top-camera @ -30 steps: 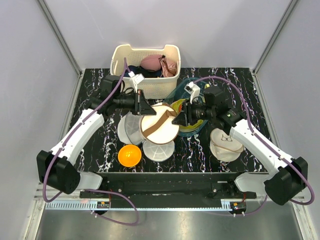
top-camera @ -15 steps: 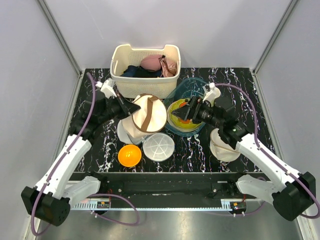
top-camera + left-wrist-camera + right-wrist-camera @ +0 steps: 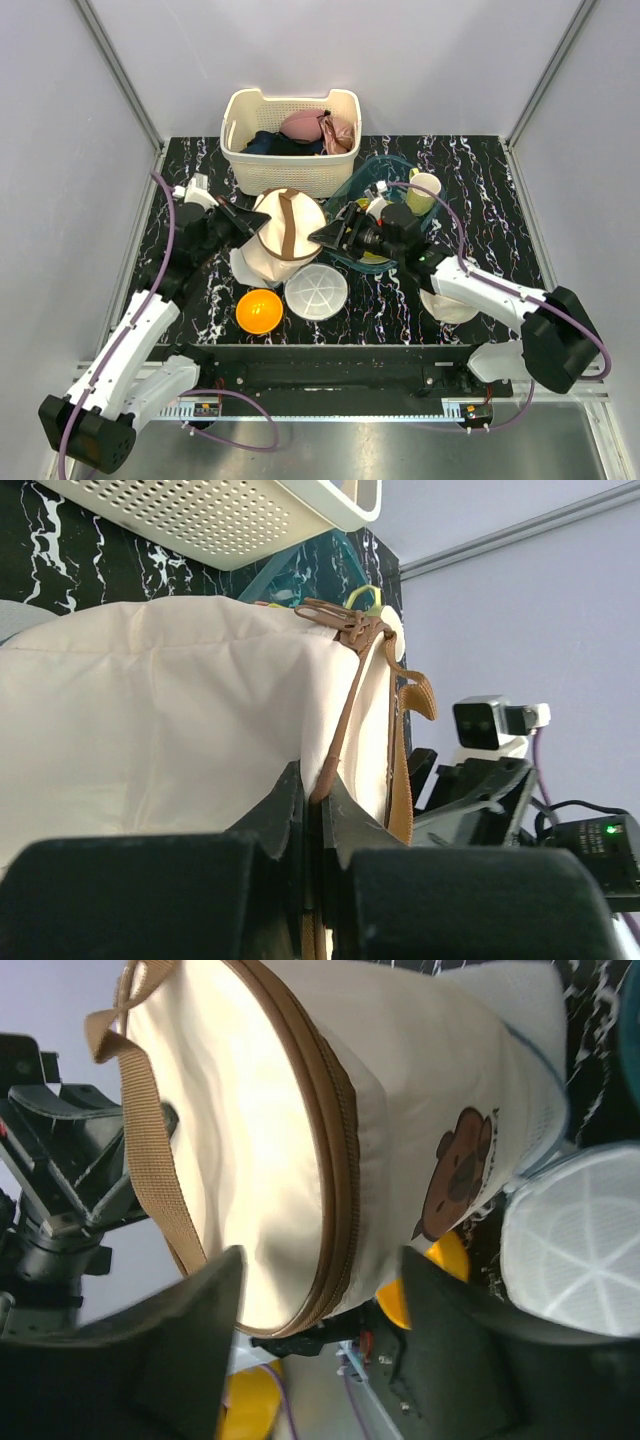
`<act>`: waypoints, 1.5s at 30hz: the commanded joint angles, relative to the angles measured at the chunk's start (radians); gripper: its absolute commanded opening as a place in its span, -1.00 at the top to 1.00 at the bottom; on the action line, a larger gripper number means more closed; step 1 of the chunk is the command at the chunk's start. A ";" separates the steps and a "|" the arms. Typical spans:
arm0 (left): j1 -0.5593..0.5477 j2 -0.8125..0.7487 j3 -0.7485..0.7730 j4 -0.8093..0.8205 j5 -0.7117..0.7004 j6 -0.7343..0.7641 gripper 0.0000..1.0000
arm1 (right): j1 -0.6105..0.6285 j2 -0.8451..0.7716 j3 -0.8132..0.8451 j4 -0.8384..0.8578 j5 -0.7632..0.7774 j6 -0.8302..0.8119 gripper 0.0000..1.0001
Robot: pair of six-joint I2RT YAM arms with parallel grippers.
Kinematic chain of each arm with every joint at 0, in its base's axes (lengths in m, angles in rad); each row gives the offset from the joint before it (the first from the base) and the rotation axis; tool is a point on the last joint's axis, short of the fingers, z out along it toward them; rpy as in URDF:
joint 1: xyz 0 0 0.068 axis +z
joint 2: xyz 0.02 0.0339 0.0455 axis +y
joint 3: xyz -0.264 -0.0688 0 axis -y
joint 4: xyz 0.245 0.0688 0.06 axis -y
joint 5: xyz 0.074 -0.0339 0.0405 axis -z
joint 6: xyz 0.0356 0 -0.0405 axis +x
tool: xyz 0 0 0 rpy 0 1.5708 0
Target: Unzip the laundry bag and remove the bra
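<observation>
The cream-beige laundry bag (image 3: 285,238) is held up tilted above the table, left of the table's centre, with its brown strap (image 3: 289,232) across the top face. My left gripper (image 3: 256,218) is shut on the bag's brown-edged seam; in the left wrist view the closed fingertips (image 3: 316,792) pinch that seam with the bag (image 3: 160,710) filling the frame. My right gripper (image 3: 326,237) is open just right of the bag. In the right wrist view it (image 3: 320,1285) straddles the brown zipper band (image 3: 340,1160) without touching it, and the zipper is closed. The bra is hidden.
A cream basket (image 3: 245,110) with clothes stands at the back. A teal bowl (image 3: 392,168) and a pale cup (image 3: 423,190) are behind my right arm. An orange bowl (image 3: 259,310) and a white mesh dome (image 3: 317,292) lie in front. A white round bag (image 3: 448,302) lies under my right arm.
The bag has been pulled left and tilted in the air by my left gripper. My right gripper first drew back to the right, then moved left to the bag's side.
</observation>
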 commanded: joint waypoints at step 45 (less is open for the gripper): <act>0.052 0.253 0.275 -0.379 0.651 0.724 -0.81 | -0.015 0.227 0.660 -0.915 -0.529 -1.066 1.00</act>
